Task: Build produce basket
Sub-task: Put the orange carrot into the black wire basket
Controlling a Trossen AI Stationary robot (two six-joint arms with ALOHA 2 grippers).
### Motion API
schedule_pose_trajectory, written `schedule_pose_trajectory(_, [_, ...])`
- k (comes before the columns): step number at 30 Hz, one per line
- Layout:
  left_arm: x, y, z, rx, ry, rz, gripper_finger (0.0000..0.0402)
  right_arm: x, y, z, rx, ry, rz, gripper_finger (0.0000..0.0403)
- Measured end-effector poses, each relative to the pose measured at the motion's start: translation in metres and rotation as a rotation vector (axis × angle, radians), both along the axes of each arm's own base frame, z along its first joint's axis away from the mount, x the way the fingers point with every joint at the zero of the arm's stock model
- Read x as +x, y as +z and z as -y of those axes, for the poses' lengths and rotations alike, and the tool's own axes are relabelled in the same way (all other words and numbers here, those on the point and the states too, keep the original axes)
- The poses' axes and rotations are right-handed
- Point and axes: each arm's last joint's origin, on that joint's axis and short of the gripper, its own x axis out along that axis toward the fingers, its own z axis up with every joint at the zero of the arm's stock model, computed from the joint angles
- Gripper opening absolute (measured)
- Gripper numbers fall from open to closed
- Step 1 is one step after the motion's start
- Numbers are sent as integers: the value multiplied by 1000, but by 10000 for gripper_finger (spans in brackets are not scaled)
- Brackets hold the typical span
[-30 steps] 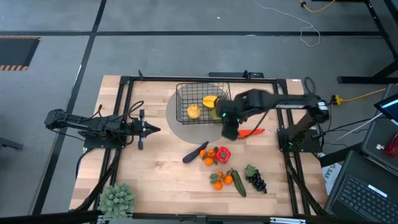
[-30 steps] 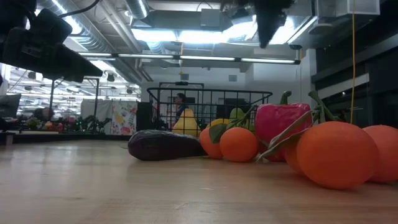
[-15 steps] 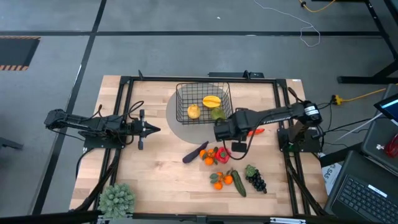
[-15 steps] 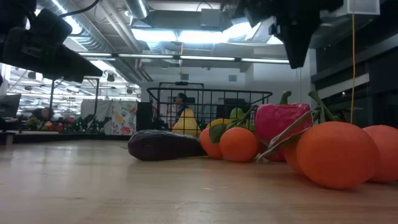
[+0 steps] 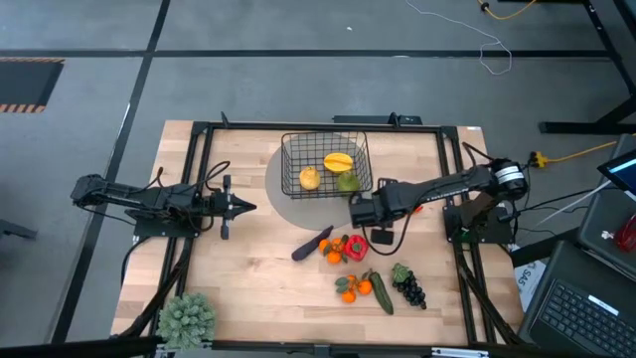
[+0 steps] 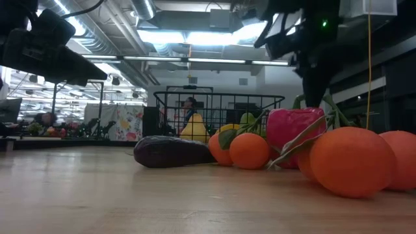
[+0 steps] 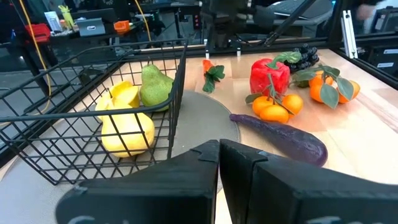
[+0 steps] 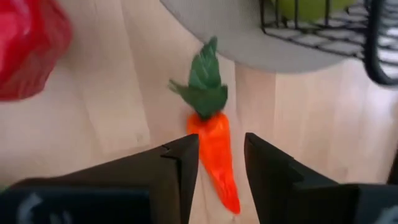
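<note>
- The small black wire-mesh basket (image 5: 326, 166) stands on a round grey mat (image 5: 288, 194) at the back middle of the light wooden table (image 5: 248, 268).
- Inside the basket lie a yellow starfruit (image 5: 338, 161), a yellow pear (image 5: 310, 178) and a green pear-shaped fruit (image 5: 348, 182).
- The right end effector (image 5: 364, 212) hangs just beside the basket's front right corner, over the table.
- In the right wrist view its two dark fingers (image 8: 180, 165) are spread apart, and the small orange carrot with green leaves (image 8: 212, 140) lies on the table in the gap before them; I cannot tell if they touch it.
- The carrot's leaves point toward the grey mat, and the carrot lies apart from the basket.
- The red pepper (image 5: 357, 246), the small oranges (image 5: 334, 248) and the purple eggplant (image 5: 312, 244) lie together near the table's middle, in front of the right end effector.
- More oranges (image 5: 352, 287), a green cucumber (image 5: 382, 294) and dark grapes (image 5: 408, 289) lie nearer the front edge.
- The left end effector (image 5: 244, 207) waits at the table's left side, well apart from the basket, with its fingers (image 7: 205, 162) pressed together.
</note>
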Motion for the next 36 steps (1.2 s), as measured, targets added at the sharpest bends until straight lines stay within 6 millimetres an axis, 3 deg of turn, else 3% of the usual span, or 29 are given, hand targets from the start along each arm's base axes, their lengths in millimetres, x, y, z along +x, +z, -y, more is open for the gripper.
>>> schedule_pose_trajectory(8, [0,0,0,0,7,0,4,-8,-27,3,0,3,-25,128])
schedule_pose_trajectory(21, [0,0,0,1,8,0,4,-29,-56,8,-2,-36,-117,240])
schedule_pose_trajectory(30, [0,0,0,0,8,0,4,-53,-94,12,-74,-2,-117,247])
schedule_pose_trajectory(36, [0,0,0,0,7,0,4,-56,-97,12,-36,-61,-118,240])
